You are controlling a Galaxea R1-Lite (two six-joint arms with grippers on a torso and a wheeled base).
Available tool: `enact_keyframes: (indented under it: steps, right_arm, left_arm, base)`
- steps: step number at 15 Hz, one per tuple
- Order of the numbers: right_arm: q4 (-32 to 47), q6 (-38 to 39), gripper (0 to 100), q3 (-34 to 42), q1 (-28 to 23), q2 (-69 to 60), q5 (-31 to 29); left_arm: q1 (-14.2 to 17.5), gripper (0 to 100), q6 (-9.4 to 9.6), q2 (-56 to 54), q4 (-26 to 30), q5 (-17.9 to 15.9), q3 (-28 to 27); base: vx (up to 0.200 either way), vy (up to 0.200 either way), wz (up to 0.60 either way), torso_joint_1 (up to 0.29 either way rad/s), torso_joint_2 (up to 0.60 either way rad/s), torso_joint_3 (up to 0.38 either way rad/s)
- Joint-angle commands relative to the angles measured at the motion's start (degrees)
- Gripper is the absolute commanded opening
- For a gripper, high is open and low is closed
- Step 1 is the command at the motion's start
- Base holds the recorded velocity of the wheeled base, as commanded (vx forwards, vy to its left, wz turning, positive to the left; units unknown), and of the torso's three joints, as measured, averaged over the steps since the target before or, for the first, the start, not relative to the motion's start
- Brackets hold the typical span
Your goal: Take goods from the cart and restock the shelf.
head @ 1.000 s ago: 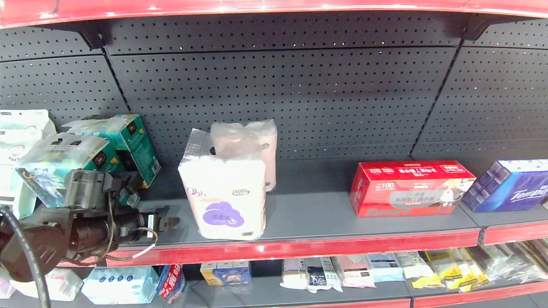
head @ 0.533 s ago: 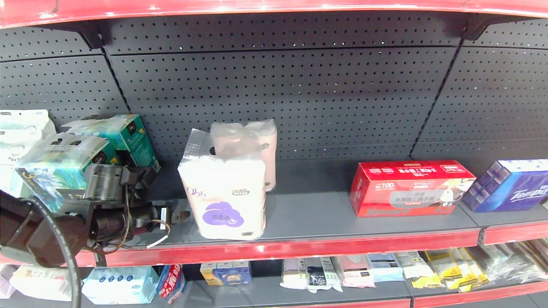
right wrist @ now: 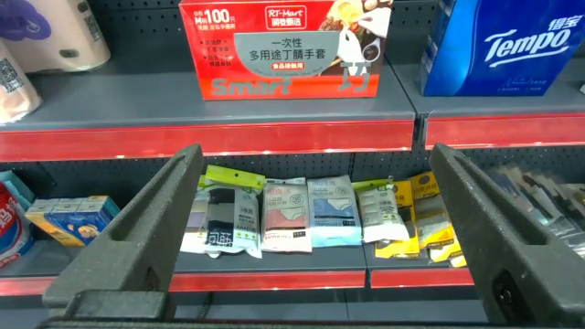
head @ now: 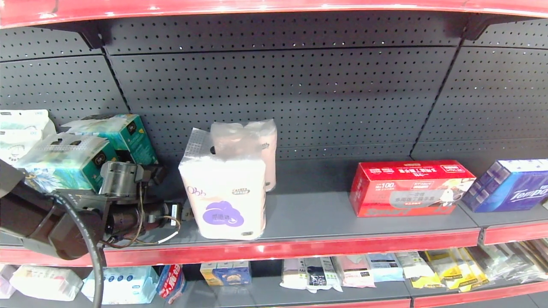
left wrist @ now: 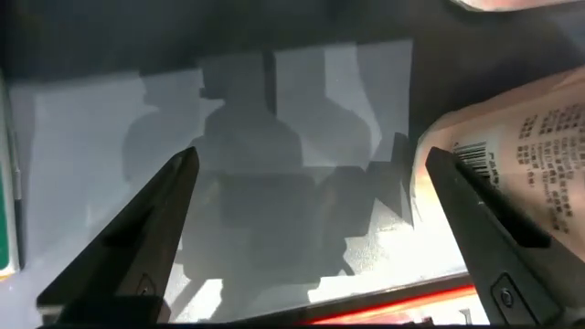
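Black fingers (left wrist: 137, 247) of the left gripper (head: 182, 211) are spread wide with nothing between them but bare grey shelf (head: 308, 205). The left gripper hangs low over the shelf, just behind its red front strip (head: 299, 246).

Locate the white tissue pack (head: 222, 192) immediately to the robot's right of this gripper. The pack stands upright near the front strip, so its long axis is vertical. In the left wrist view, the pack's printed side (left wrist: 521, 155) lies outside one finger, not in the gap. Whether the finger touches the wrapper cannot be told.

Treat the pack as placed on the shelf but not enclosed by the jaws. Any push or regrasp has to act sideways toward the robot's right, low on a tall soft pack, which is likely to tip it.

Note the clear-wrapped roll pack (head: 246, 145) directly behind the white pack, close to it, with the pegboard (head: 299, 94) farther back.

The right gripper (right wrist: 315, 151) is also wide open and empty. It faces the red box (right wrist: 292, 50) well to the robot's right, so the left arm is the nearer one
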Motion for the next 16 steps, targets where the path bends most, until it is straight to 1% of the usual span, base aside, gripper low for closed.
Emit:
enact_keyframes:
  steps: [1, 7, 16]
  right_arm:
    - [0.0, 0.0, 100, 0.0, 0.0, 0.1, 0.0]
    - [0.0, 0.0, 100, 0.0, 0.0, 0.1, 0.0]
    - [0.0, 0.0, 100, 0.0, 0.0, 0.1, 0.0]
  left_arm:
    - [-0.1, 100, 0.0, 0.5, 0.0, 0.0, -0.4]
    - [-1.5, 100, 0.09, 0.8, 0.0, 0.0, -0.4]
    - [-2.6, 100, 0.18, 1.4, 0.0, -0.1, -1.3]
  base:
    - [0.0, 0.0, 0.0, 0.0, 0.0, 0.0]
    - [0.0, 0.0, 0.0, 0.0, 0.0, 0.0]
    - [0.0, 0.0, 0.0, 0.0, 0.0, 0.0]
